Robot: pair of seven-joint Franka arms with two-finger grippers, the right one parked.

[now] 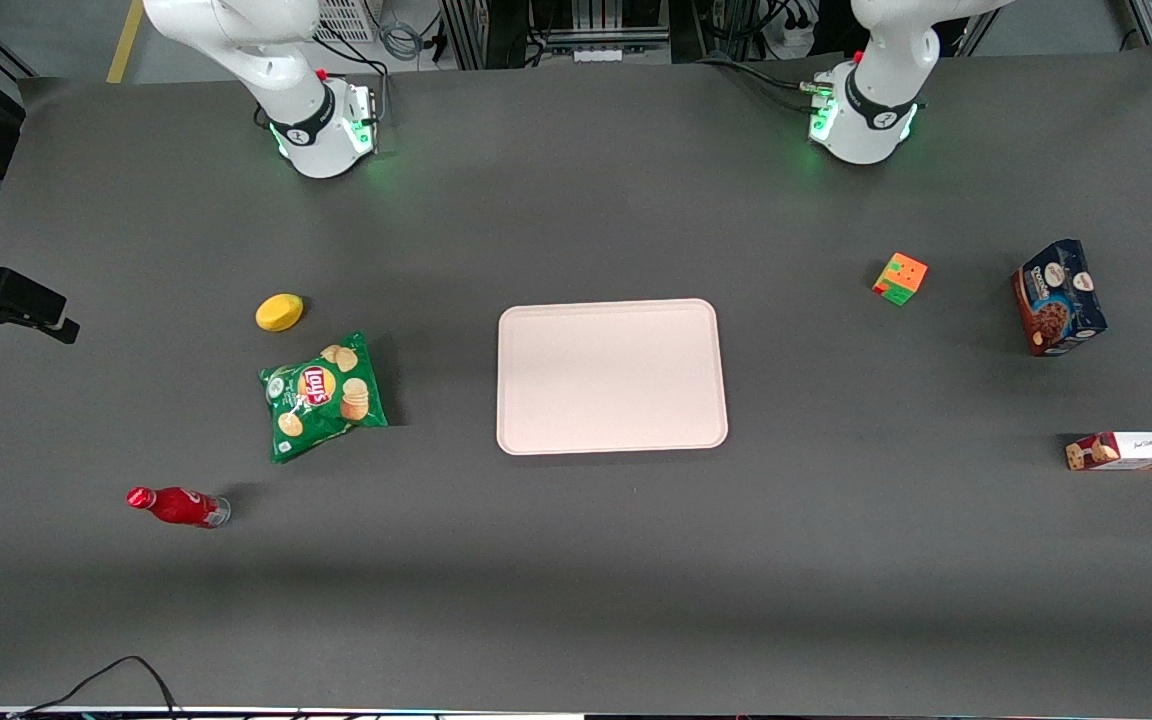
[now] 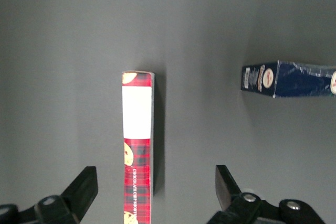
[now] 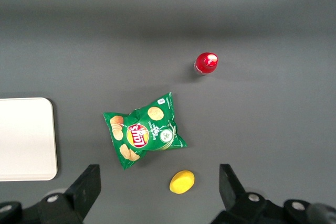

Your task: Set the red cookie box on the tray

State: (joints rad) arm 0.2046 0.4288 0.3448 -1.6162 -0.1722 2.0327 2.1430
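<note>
The red cookie box (image 1: 1141,451) lies flat on the table at the working arm's end, cut off by the edge of the front view and well apart from the tray (image 1: 612,376). The tray is pale pink with a low rim and sits mid-table with nothing on it. In the left wrist view my gripper (image 2: 156,187) hovers high above the red cookie box (image 2: 137,150), open, its black fingers (image 2: 84,187) spread wide to either side of the box and not touching it. The gripper does not show in the front view.
A dark-blue cookie box (image 1: 1058,297) stands farther from the front camera than the red box, with a coloured cube (image 1: 900,277) beside it. Toward the parked arm's end lie a green chip bag (image 1: 324,395), a yellow object (image 1: 279,312) and a red bottle (image 1: 176,506).
</note>
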